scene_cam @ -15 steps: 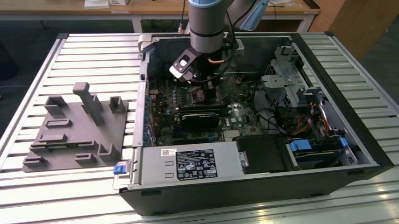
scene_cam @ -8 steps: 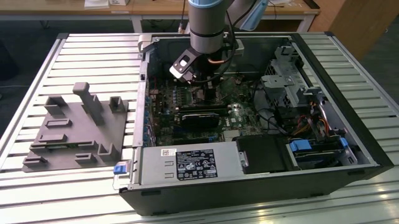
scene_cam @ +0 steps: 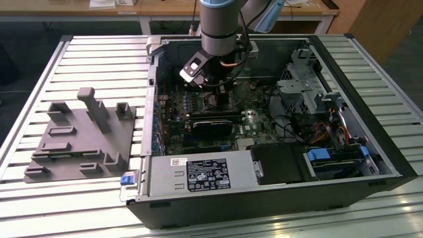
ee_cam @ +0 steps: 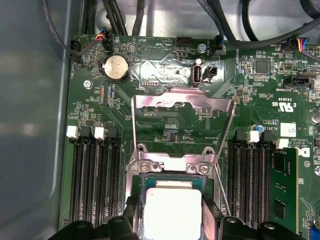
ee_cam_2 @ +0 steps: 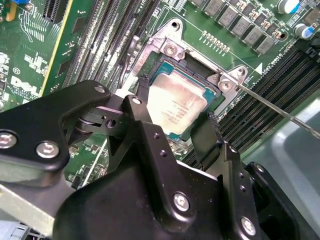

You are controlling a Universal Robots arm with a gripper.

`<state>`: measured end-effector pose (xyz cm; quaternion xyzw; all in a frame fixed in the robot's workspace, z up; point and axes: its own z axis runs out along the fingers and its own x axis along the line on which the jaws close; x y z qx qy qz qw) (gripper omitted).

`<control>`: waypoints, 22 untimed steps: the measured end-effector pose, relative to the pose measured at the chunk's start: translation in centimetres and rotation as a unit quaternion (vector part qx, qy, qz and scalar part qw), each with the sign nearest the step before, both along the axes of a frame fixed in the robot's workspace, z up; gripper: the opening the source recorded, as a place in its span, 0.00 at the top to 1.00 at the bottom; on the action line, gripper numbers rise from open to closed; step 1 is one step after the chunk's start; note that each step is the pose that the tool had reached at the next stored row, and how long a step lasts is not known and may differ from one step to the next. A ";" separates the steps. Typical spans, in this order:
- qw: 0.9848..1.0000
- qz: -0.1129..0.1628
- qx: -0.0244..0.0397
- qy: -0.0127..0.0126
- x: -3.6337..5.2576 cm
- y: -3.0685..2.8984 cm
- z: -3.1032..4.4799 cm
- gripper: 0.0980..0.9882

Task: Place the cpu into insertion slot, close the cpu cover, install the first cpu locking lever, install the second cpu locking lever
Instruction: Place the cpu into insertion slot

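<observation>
The cpu [ee_cam_2: 175, 102] is a small square chip with a pale metal top. It lies level in the insertion slot [ee_cam_2: 167, 50] on the green motherboard and is also visible in the first wrist view [ee_cam: 172, 210]. My gripper [ee_cam_2: 177, 107] reaches down over it, open, with one black finger [ee_cam_2: 142, 92] standing clear of each of two opposite edges. The cpu cover [ee_cam: 210, 102], a silver frame with an open centre, is flipped back away from the socket. A thin wire locking lever [ee_cam: 221, 192] stands up beside the socket [ee_cam_2: 280, 111]. In the exterior view the gripper [scene_cam: 215, 91] is low inside the computer case.
Memory slots [ee_cam: 95, 175] run along both sides of the socket. A black card [scene_cam: 211, 124] lies just in front of the gripper, with the power supply [scene_cam: 198, 174] nearer and drive cages [scene_cam: 307, 84] on the exterior view's right. A grey fixture block [scene_cam: 79, 134] sits outside the case.
</observation>
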<state>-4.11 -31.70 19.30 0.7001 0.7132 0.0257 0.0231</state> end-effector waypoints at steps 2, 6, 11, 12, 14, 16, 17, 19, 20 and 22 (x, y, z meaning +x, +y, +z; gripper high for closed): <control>1.000 0.000 0.000 0.000 0.00 0.04 0.00 0.43; 1.000 0.000 0.001 0.000 0.00 0.09 -0.01 0.43; 1.000 0.000 0.001 0.000 0.00 0.09 0.02 0.43; 1.000 0.000 0.001 0.000 0.00 0.09 0.10 0.43; 1.000 0.000 0.001 0.000 0.00 0.09 0.39 0.43; 1.000 0.000 0.001 0.000 0.00 0.09 0.74 0.43; 1.000 0.000 0.001 0.000 0.00 0.09 0.85 0.43; 1.000 0.000 0.001 0.000 0.00 0.09 1.20 0.43; 1.000 0.000 0.001 0.000 0.00 0.09 1.39 0.43; 1.000 0.000 0.001 0.000 0.00 0.09 1.62 0.44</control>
